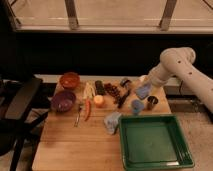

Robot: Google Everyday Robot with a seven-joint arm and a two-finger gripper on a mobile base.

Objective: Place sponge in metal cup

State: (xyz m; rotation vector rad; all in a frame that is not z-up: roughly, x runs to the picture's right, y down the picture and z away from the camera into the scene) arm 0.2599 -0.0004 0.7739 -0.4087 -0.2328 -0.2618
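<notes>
Dim room, dark wall under a bright window band; wooden tabletop [65, 150] w/ black chair [20, 107] at its left edge. Item 1: white robot arm [180, 65], enters from right, reaches down-left over the tabletop's back right corner. Item 2: pincer [145, 89] at arm's tip, closed on nothing, itself medium-blue, held off the surface; long axis looks tilted, upper right to lower left, approx. Item 3: metal cup [152, 102], dark, short, upright, on tabletop just below and slightly right of the pincer; near, not touching as far as can be told. Key relation: cup mouth lies down and a bit right of the empty pincer, so judged next move = open, short shift right, then lower. Only one arm, so no choice of side. Item 4: light blue cup [136, 106], just left of the metal one, close enough to be a wrong-target risk. Item 5: green tray [155, 161], front right, nothing visible inside. Item 6: pale grey-blue rag [112, 121] by tray's left rim. Misc. left half: orange bowl [70, 79], purple bowl [63, 100], red pepper [88, 109], small orange fruit [99, 100], dark bits mid-back [112, 90], not identifiable. Task status, judged: sponge not yet lifted, not yet in cup.
</notes>
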